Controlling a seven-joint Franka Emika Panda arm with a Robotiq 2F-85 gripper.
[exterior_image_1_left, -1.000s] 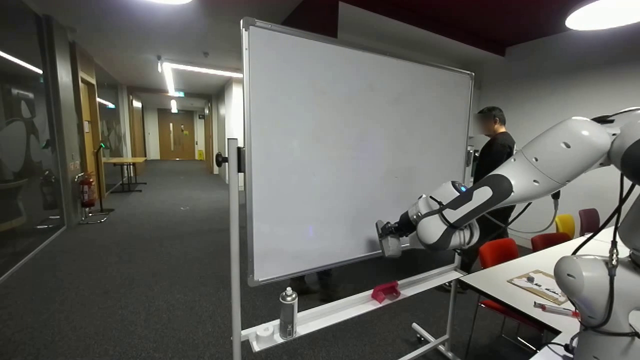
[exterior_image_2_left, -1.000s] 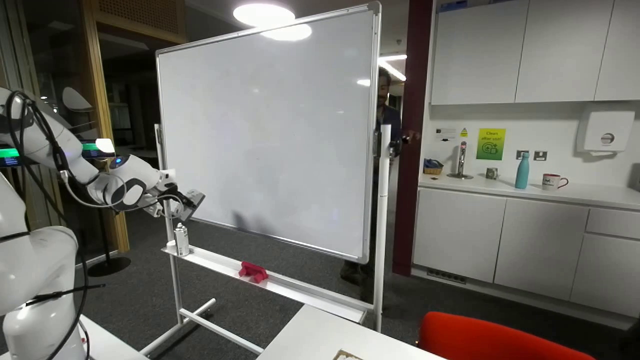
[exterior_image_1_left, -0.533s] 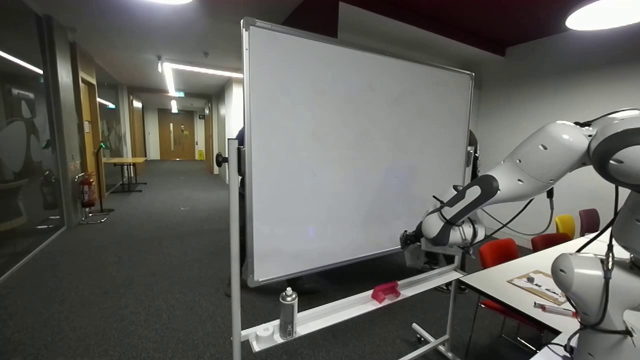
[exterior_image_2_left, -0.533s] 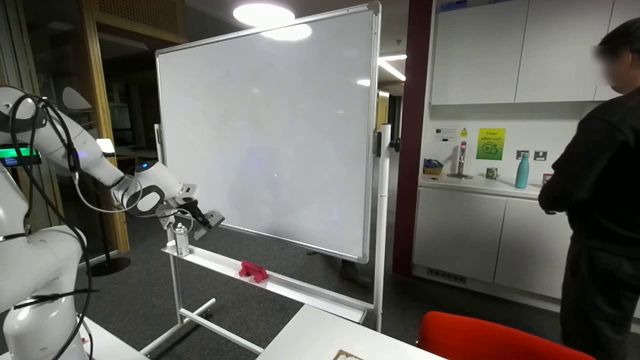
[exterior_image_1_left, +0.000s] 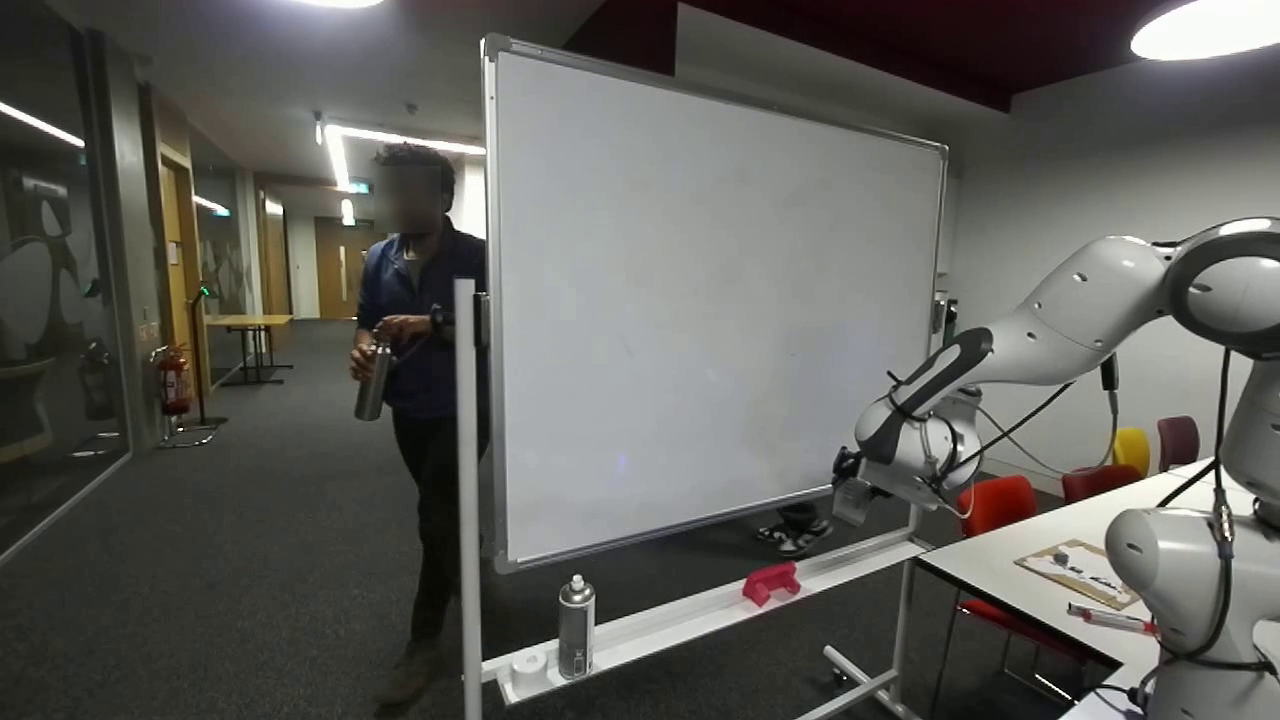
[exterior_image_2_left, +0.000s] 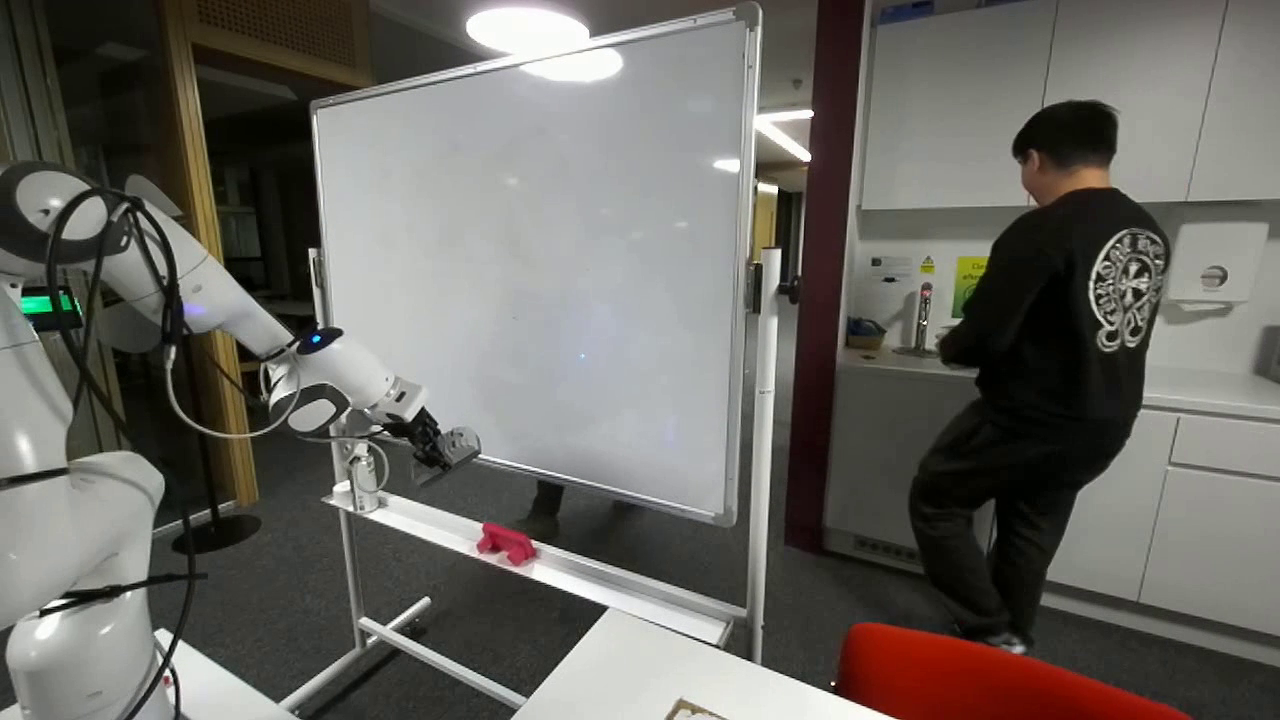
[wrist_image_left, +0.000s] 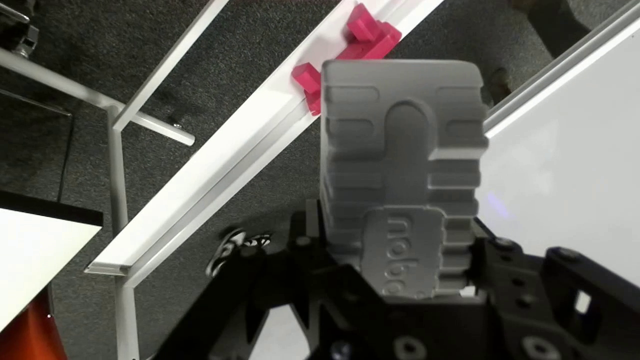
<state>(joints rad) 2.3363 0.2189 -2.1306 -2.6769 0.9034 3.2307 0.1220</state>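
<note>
Gripping one grey eraser (wrist_image_left: 400, 145) in the claw (wrist_image_left: 397, 225), clamped on both long sides toward the near end. Points its long axis straight out from the claw, free at the far end. Reaches in on the only arm (exterior_image_2_left: 230, 300). In the wrist view, has the whiteboard (wrist_image_left: 580, 165) to the right and the red holder (wrist_image_left: 377, 45) beyond the far end, partly hidden. In an exterior view, hangs by the whiteboard's lower edge, higher than the white tray (exterior_image_2_left: 600, 583), with the red holder lower and to the right; cannot tell contact with the whiteboard. Counting: one grey eraser, one whiteboard, one red holder, one spray can (exterior_image_1_left: 577, 630), one person in blue (exterior_image_1_left: 425, 275), one person in black (exterior_image_2_left: 1070, 320).
</note>
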